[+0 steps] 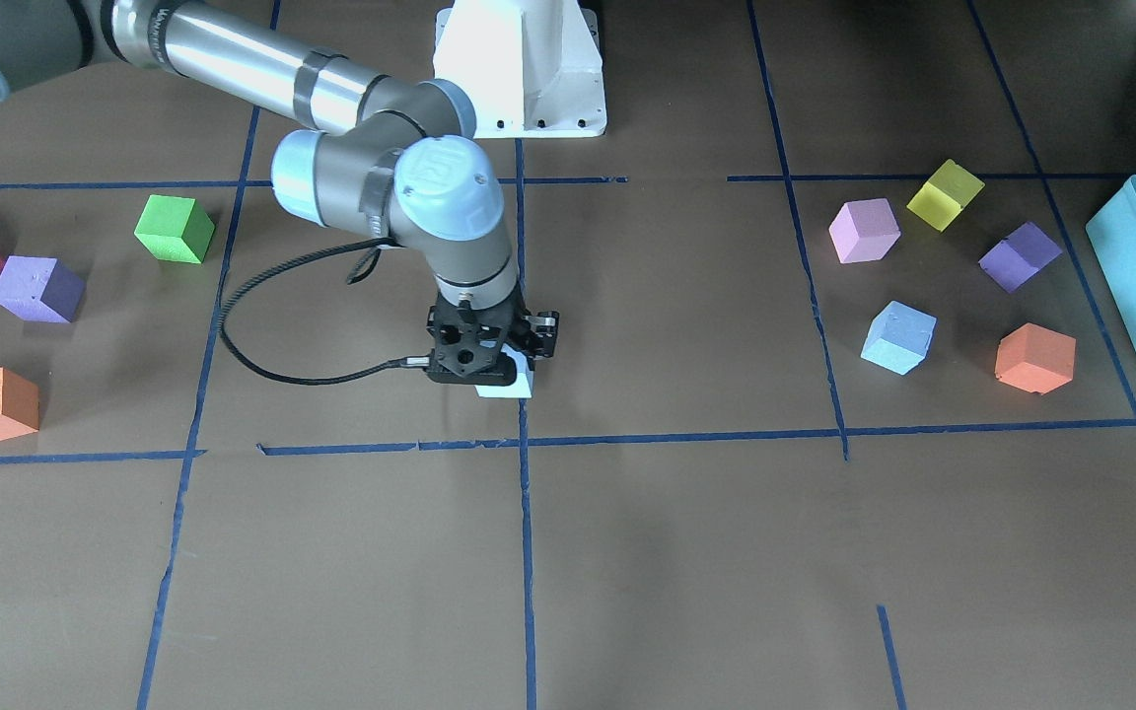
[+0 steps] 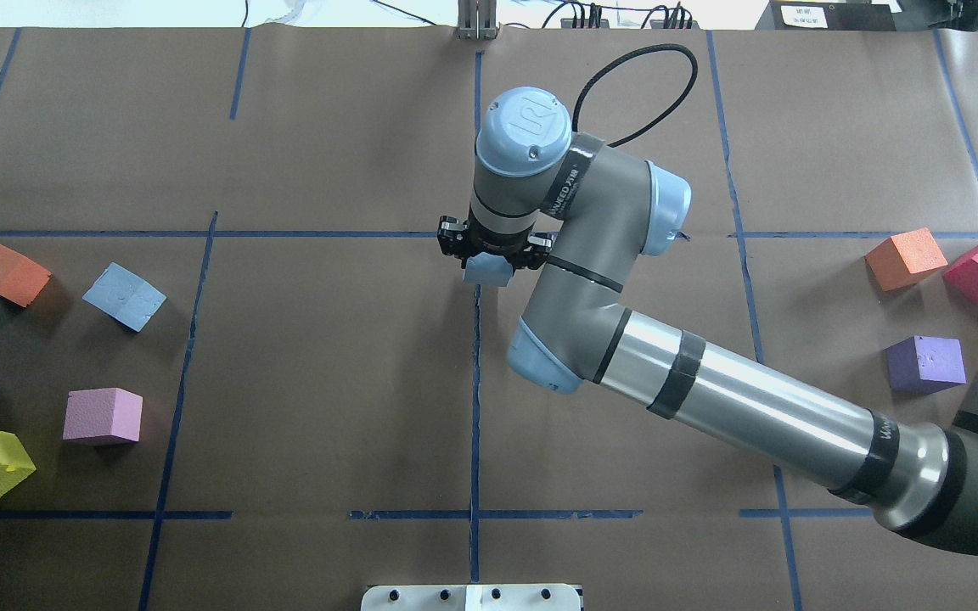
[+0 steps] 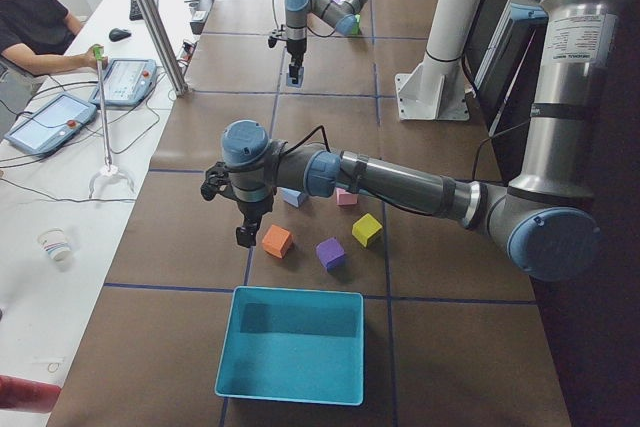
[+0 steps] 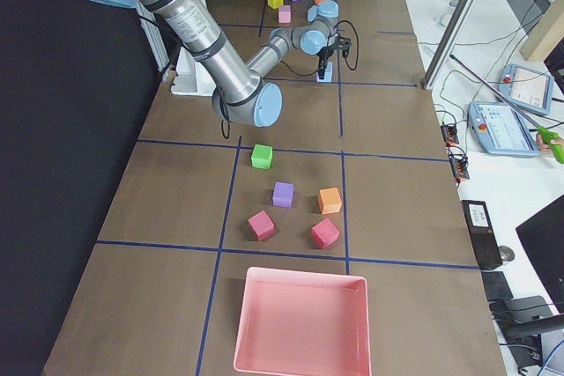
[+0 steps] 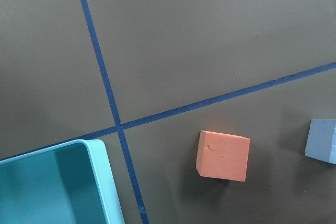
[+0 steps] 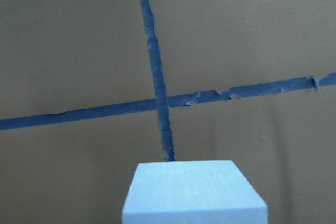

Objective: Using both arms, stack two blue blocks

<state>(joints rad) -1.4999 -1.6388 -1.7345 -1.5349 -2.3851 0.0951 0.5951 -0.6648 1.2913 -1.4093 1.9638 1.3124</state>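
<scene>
- UR logo showing raised on light-blue joint cap (image 2: 525,117) of right arm (image 2: 735,399); same logo facing front view too.
- Black band (image 2: 571,182) at 4 o'clock of cap carrying white lettering, looking like "UNIVERSAL", rest curving out of sight.
- Elbow band (image 2: 884,434) bearing more white letters, cut off, unreadable.
- White label (image 2: 803,15) sitting at table's 1 o'clock, print too small.

A robotics lab, shown by the tape-gridded table (image 2: 328,382), teach pendant (image 3: 128,81) and operator (image 3: 35,19) alongside.
</scene>
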